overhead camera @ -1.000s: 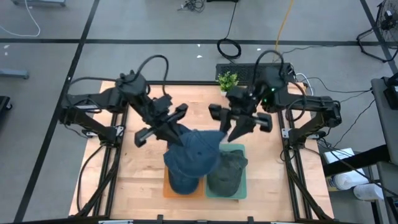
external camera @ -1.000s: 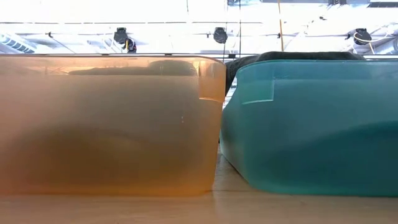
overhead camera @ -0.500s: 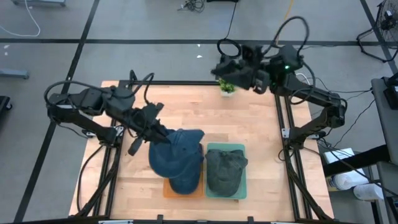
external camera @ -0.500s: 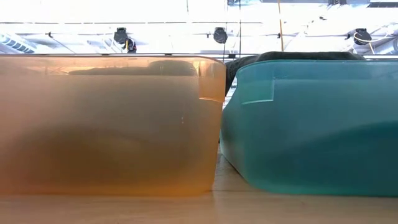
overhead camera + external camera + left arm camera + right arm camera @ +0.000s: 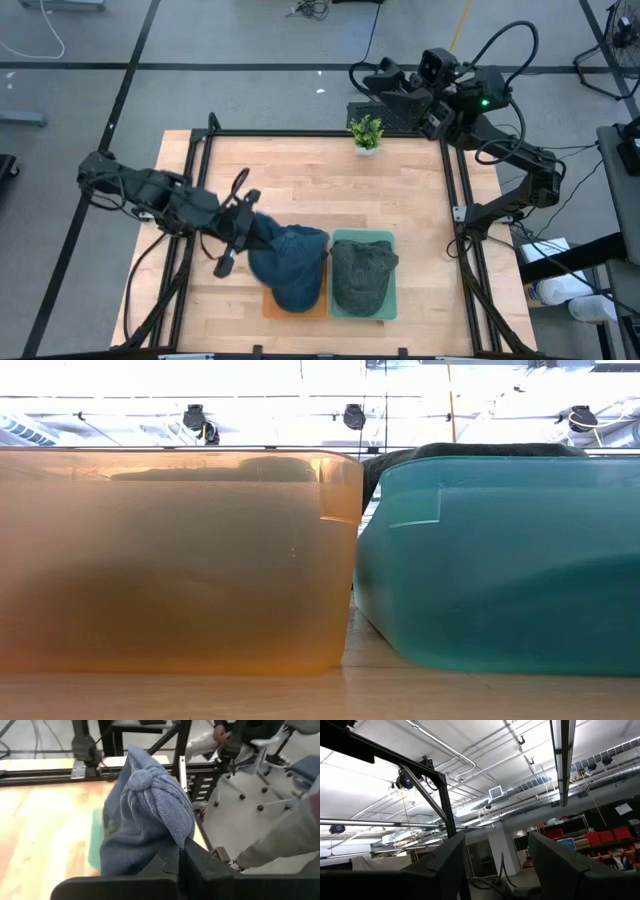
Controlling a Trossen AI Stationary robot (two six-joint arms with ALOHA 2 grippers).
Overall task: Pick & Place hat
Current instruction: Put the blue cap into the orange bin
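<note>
Blue hat hangs from the left gripper in the air above the orange bin, with the long axis running from the gripped end near the left gripper down toward the near edge of the surface. The gripped end points up and left in the high view. The left gripper's fingers are clenched on a bunched fold of the blue knit, as the left wrist view shows. Just beside it, a dark green hat sits in the teal bin, its long axis parallel. The right gripper is raised beyond the far edge, near a small plant; its fingers stand apart, holding nothing.
</note>
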